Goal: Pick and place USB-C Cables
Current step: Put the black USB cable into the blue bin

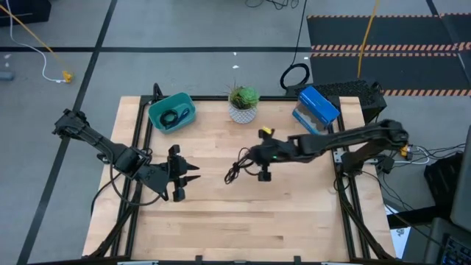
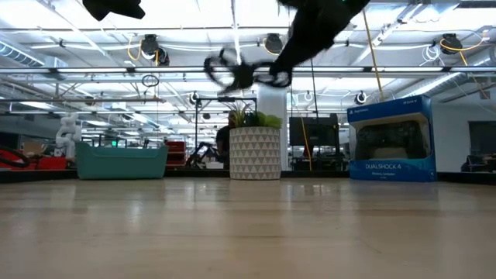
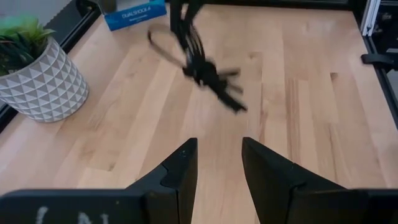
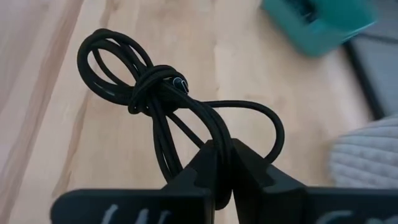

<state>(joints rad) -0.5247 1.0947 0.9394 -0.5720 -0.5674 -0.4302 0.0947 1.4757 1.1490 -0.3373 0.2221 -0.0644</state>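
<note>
Pinched between the fingers of the right gripper (image 4: pixel 222 163), a black USB-C cable (image 4: pixel 168 102) tied in a long loop hung clear of the wooden table (image 1: pixel 243 213), its knotted bundle and loose loops spread out ahead of the claw. From above, the right arm reached in from the table's right edge toward the middle, the cable (image 1: pixel 235 171) trailing from its gripper (image 1: pixel 254 163) toward the left arm. Seen level with the tabletop, the bundle (image 2: pixel 240 71) dangled high over the surface, in front of the potted plant (image 2: pixel 254 147). The left gripper (image 1: pixel 193 174) hovered over the table's left half, its two fingers (image 3: pixel 180 171) spread apart with nothing between them, pointed at the hanging cable (image 3: pixel 199 59). A teal bin (image 1: pixel 171 112) sat at the far left of the table, with a second black cable (image 1: pixel 174 116), coiled round, inside it. The plant's white patterned pot (image 1: pixel 243 109) stood at the far edge's middle, and a blue DualShock 4 box (image 1: pixel 318 109) lay to its right, near the table's far right corner.
</note>
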